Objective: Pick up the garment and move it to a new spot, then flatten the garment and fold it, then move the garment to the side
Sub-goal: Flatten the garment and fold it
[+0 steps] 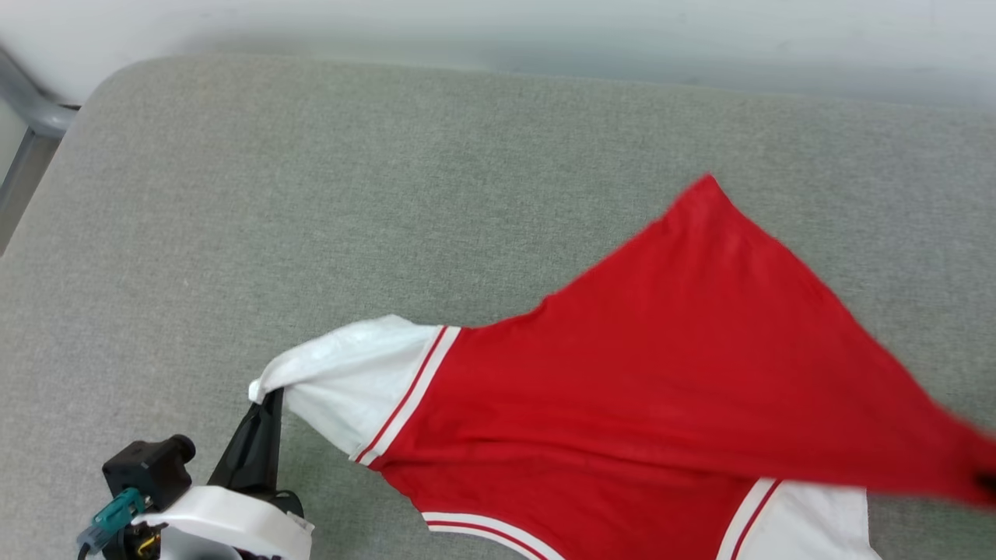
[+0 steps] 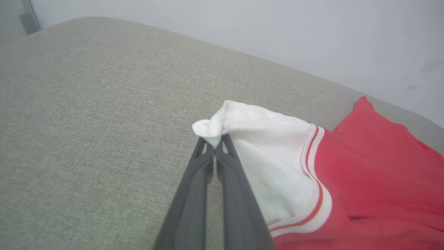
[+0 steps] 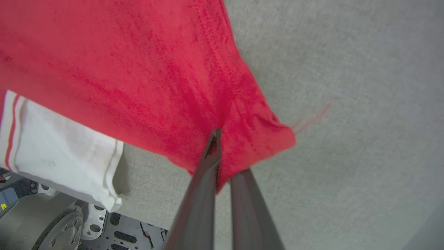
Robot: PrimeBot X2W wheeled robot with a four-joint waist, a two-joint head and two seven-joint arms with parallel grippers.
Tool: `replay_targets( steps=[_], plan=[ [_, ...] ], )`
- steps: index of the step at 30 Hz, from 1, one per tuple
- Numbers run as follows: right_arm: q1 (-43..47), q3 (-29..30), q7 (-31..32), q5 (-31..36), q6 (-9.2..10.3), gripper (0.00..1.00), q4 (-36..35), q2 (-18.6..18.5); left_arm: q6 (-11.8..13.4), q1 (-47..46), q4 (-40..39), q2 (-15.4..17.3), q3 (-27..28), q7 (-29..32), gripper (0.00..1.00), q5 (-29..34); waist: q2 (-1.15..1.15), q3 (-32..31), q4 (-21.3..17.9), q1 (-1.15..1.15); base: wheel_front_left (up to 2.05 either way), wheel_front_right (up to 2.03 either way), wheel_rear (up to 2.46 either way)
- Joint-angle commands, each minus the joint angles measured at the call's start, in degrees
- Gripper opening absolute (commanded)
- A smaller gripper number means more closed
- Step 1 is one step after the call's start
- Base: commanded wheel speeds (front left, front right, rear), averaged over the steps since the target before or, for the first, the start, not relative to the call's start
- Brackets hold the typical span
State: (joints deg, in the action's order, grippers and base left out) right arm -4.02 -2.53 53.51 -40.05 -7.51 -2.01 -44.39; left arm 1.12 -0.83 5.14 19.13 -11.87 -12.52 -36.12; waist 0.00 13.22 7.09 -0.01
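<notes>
The garment (image 1: pixel 654 373), a red jersey with white sleeves and red-and-white striped trim, is stretched across the grey padded table; its letters and number are hidden. At the lower left my left gripper (image 1: pixel 268 398) is shut on the tip of the white sleeve (image 2: pixel 263 152), its fingers (image 2: pixel 208 163) pinching the cloth well above the surface. My right gripper (image 3: pixel 218 139) is shut on a red corner of the garment (image 3: pixel 166 76), the cloth bunched over one finger. That corner blurs off the right edge in the head view. The other white sleeve (image 1: pixel 801 521) hangs over the table's near edge.
The grey fabric table (image 1: pixel 311 194) is bare to the left and behind the jersey, with a pale wall beyond. A grey metal frame (image 1: pixel 31 117) stands at the far left corner. My own base (image 3: pixel 45 218) lies below the near edge.
</notes>
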Motion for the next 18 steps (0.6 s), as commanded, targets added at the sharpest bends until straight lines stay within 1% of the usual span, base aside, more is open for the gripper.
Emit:
replay_targets(
  steps=[1, 6, 11, 12, 13, 14, 18],
  plan=[
    [3.7, 0.6, 0.5, -0.3, 0.05, 0.00, -0.6, 1.0, 0.4, 0.9, -0.5, 0.3, 0.3, 0.1, 0.00, -0.3, 0.00, -0.6, -0.5, 0.01, 0.00, 0.00, 0.00],
    [13.2, 0.3, 1.0, -0.1, 0.05, 0.00, 0.7, 3.3, 0.8, 1.6, -1.0, 0.6, 0.1, 0.6, 0.00, -0.3, 0.00, -1.4, -0.8, 0.01, 0.00, 0.00, 0.00],
    [16.4, 0.3, -1.7, -0.4, 0.05, 0.00, 2.1, 6.7, 0.9, 1.6, -1.1, 0.8, -0.1, 0.7, 0.00, -0.5, 0.00, -1.7, -0.9, 0.01, 0.00, 0.00, 0.00],
    [16.1, 0.4, -2.5, -0.3, 0.04, 0.30, 2.0, 7.1, 1.0, 1.6, -1.1, 0.8, -0.1, 0.6, 0.00, -0.4, 0.00, -1.7, -0.9, 0.01, 0.00, 0.00, 0.00],
    [15.7, 0.5, -3.1, -0.4, 0.04, 0.74, 1.8, 7.3, 1.0, 1.7, -1.2, 0.8, -0.1, 0.7, 0.00, -0.5, 0.00, -1.8, -1.0, 0.01, 0.00, 0.00, 0.00],
    [15.1, 1.0, -4.0, -0.5, 0.04, 1.00, 1.4, 7.5, 1.0, 1.7, -1.2, 0.9, -0.2, 0.7, 0.00, -0.5, 0.00, -1.8, -1.0, 0.01, 0.00, 0.00, 0.00],
    [11.5, 4.2, -7.5, -1.0, 0.04, 1.00, -1.6, 7.7, 1.0, 1.8, -1.4, 1.0, -0.4, 0.8, 0.00, -0.5, 0.00, -2.0, -0.9, 0.01, 0.00, 0.00, 0.00]
  ],
)
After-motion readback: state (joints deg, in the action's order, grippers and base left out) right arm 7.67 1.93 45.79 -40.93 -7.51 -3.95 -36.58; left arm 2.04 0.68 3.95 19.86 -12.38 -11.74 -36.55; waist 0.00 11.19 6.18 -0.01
